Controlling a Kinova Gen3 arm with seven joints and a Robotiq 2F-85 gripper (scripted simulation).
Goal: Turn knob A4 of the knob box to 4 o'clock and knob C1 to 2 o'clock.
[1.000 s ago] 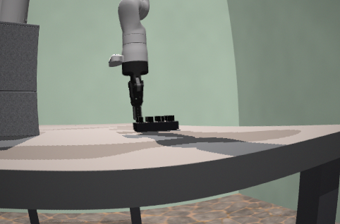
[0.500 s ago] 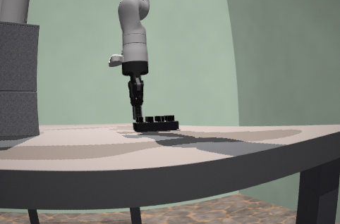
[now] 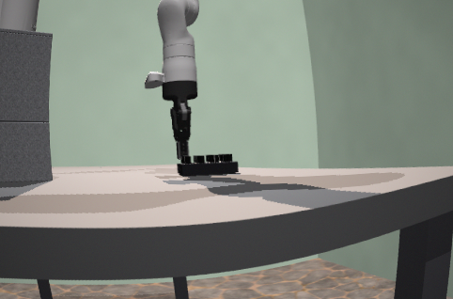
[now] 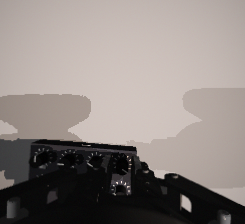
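The black knob box stands on its feet on the table, with its dark knobs sticking up in a row. My gripper hangs straight down over the left end of the box. Its fingertips are at knob height around a knob there, slightly parted and not clamping it. In the wrist view the box lies low in the frame. A row of knobs with white marks shows, and one more knob lies closer. The fingers are dark against the box, and I cannot read which knob they straddle.
A grey block pedestal carrying the arm's base stands at the far left of the table. The table's curved front edge runs across the foreground. Arm shadows fall on the table top in front of the box.
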